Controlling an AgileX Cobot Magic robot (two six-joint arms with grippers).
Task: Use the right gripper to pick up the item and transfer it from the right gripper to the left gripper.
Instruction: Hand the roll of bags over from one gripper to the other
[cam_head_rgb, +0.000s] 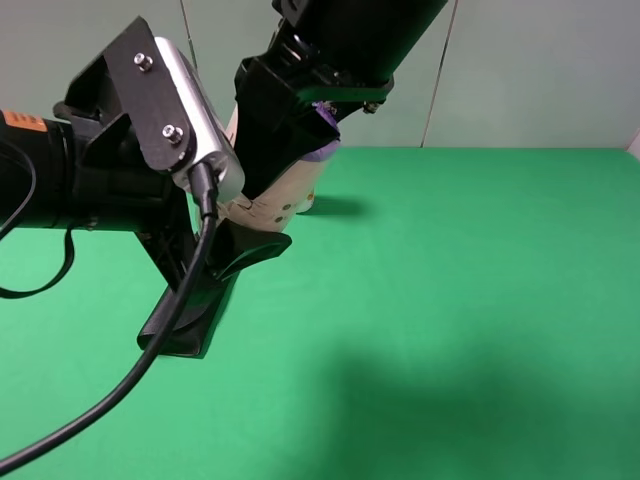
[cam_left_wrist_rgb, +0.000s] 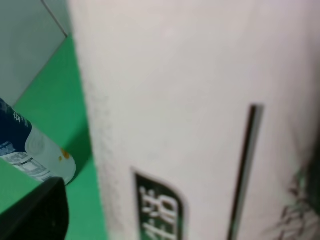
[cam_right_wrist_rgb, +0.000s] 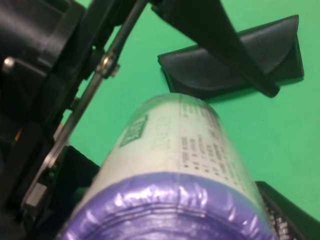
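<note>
The cream canister with the purple lid (cam_head_rgb: 280, 195) hangs tilted in the air above the green table. My right gripper (cam_head_rgb: 300, 140), on the glossy black arm coming from the top, is shut on its purple-lidded end. In the right wrist view the item (cam_right_wrist_rgb: 180, 145) fills the lower half, lid nearest the camera. My left gripper (cam_head_rgb: 230, 290), with the silver-white plate, reaches in from the left with its fingers spread apart around the canister's lower end, not closed on it. In the left wrist view the canister's side (cam_left_wrist_rgb: 200, 100) fills almost all the picture.
A flat black case (cam_right_wrist_rgb: 235, 65) lies on the green table under the grippers. A white bottle with a dark blue printed upper part lies or stands beside the canister in the left wrist view. The green table (cam_head_rgb: 480, 300) stretches to the right.
</note>
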